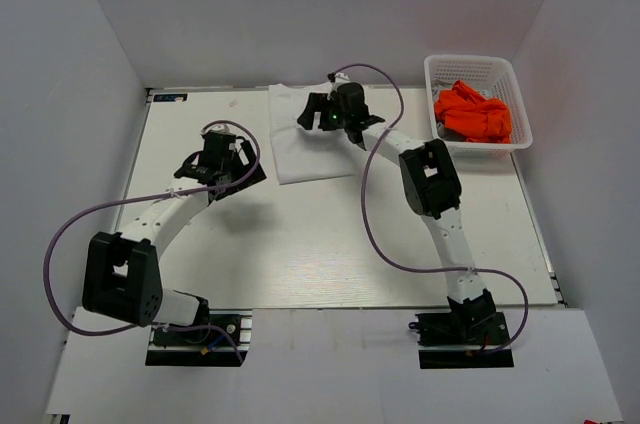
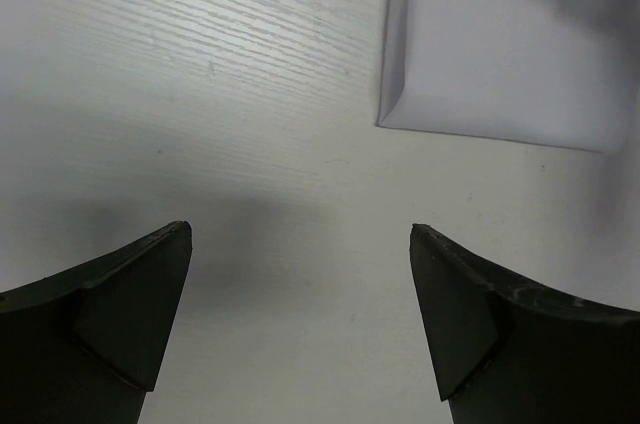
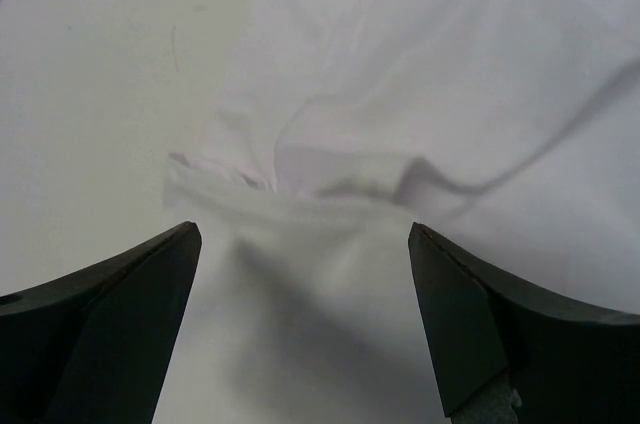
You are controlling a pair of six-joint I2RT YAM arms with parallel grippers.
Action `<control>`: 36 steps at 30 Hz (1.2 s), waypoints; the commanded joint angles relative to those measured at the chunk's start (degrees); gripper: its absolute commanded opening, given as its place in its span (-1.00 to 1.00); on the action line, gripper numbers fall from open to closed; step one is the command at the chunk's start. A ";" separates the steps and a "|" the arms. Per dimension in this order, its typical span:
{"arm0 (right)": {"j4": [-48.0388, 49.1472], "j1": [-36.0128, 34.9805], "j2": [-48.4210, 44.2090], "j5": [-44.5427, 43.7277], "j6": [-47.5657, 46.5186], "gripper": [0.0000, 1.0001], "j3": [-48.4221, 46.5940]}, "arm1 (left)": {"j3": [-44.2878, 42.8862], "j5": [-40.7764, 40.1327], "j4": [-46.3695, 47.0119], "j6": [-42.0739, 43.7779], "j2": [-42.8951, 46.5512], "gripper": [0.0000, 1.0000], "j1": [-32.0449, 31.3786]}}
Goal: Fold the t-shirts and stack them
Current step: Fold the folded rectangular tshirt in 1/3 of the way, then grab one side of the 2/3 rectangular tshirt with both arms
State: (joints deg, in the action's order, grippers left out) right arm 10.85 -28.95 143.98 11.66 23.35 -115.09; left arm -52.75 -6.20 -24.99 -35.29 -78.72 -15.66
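The white shirt (image 1: 300,149) is lying at the far side of the table (image 1: 330,244), looking folded down to a neat rectangle, though the end under the right arm is bunching up. The right gripper (image 3: 300,234) is hovering just above that rumpled end, jaws wide and holding nothing, with a doubled hem sitting between its fingers. The left gripper (image 2: 300,234) is hanging over bare table just beside the shirt's near-left corner, wide open too and empty.

By the look of it, the white shirt's fold is at the tidying stage and no stacking is done yet. In the basket (image 1: 470,66) at the far right, the orange shirt (image 1: 472,112) is sitting in a crumpled heap, with a grey patch (image 1: 452,130) at its near side that cannot be made out.

The next move is probably calling for both arms to keep working on the white shirt at the far side of the table.
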 commanded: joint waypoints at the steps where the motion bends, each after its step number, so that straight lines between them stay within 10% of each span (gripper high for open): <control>1: 0.92 0.30 -11.95 -2.34 -2.26 0.81 9.22 | -2.80 6.27 2.48 2.85 -1.52 1.00 0.02; 11: -8.03 3.98 -34.29 -4.54 -0.42 0.81 39.66 | -9.37 14.02 8.12 6.01 -15.22 1.00 -4.11; 28: -12.70 5.75 -26.83 10.57 2.48 0.81 41.70 | -16.94 3.82 5.66 6.02 -31.23 0.08 -6.31; 32: -12.52 5.66 -26.21 11.28 3.54 0.56 43.10 | -16.95 5.14 6.44 6.02 -32.64 -0.22 -6.31; 36: -12.43 5.66 -26.12 9.79 3.98 -0.13 44.07 | -16.95 5.84 6.98 6.02 -34.65 -0.62 -6.31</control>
State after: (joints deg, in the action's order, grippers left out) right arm -0.01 -22.92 116.20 21.56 26.33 -72.27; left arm -69.87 -0.56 -16.84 -29.56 -110.74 -21.76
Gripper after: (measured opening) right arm 0.490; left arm 0.218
